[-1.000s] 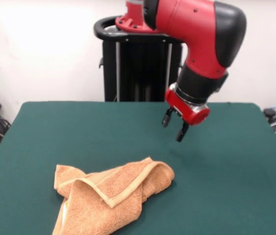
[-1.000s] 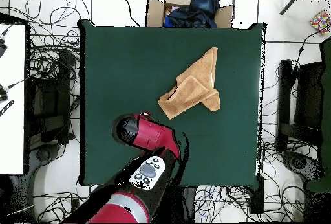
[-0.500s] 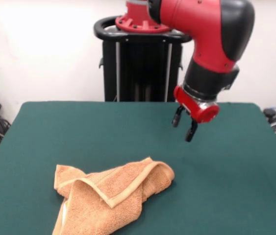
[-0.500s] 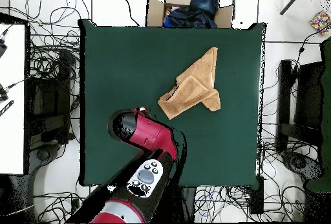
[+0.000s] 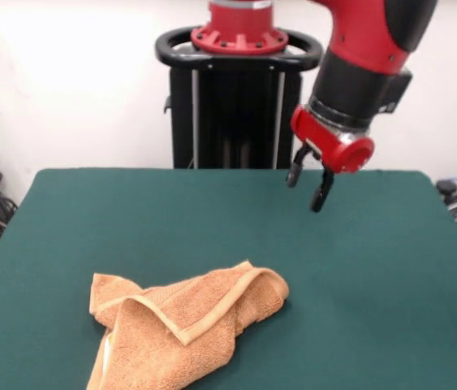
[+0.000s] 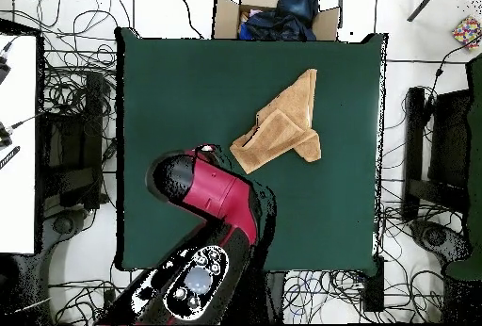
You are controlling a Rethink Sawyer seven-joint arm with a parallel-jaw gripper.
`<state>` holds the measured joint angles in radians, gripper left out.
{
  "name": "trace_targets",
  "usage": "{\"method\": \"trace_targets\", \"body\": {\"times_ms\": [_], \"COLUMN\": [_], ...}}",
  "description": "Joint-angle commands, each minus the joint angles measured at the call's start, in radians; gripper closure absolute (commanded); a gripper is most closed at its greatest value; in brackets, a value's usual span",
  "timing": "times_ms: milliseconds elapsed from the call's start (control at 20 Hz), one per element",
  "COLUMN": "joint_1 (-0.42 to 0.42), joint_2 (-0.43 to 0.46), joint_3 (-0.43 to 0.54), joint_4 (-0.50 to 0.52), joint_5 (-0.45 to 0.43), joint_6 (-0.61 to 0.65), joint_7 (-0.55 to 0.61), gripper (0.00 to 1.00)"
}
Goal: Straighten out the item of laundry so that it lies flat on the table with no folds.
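Green table carries a crumpled towel at 6 o'clock. End effector hangs spread and empty at 1 o'clock; pinching stacked layers risks dragging folds along

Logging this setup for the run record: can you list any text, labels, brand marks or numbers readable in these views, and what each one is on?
None can be read in either view.
Towel: a pale sliver at its near left edge, perhaps a tag; no print legible.
Arm and end effector: no lettering visible.
Cardboard box beyond the table: no markings legible.
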<state>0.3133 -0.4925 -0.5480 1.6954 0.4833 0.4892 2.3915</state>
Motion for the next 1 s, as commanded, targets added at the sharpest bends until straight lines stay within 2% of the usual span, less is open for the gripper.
{"method": "trace_targets", "body": {"times_ms": [50, 150, 400, 550, 700, 800, 1000], "joint_1": [-0.015, -0.038, -0.070, -0.098, -0.147, -0.169, -0.193], "joint_2": [0.061, 0.062, 0.147, 0.141, 0.128, 0.127, 0.127], "joint_3": [-0.044, -0.029, 0.016, 0.020, 0.045, 0.064, 0.079], "joint_4": [-0.092, -0.080, -0.083, -0.096, -0.099, -0.099, -0.109], "joint_5": [-0.038, -0.039, -0.018, -0.041, -0.089, -0.105, -0.125], "joint_6": [0.080, 0.061, -0.025, 0.003, -0.014, -0.089, -0.135], "joint_7": [0.181, 0.157, 0.184, 0.134, 0.035, 0.019, 0.031], "gripper": [0.00, 0.00, 0.00, 0.00, 0.00, 0.00, 0.00]}}
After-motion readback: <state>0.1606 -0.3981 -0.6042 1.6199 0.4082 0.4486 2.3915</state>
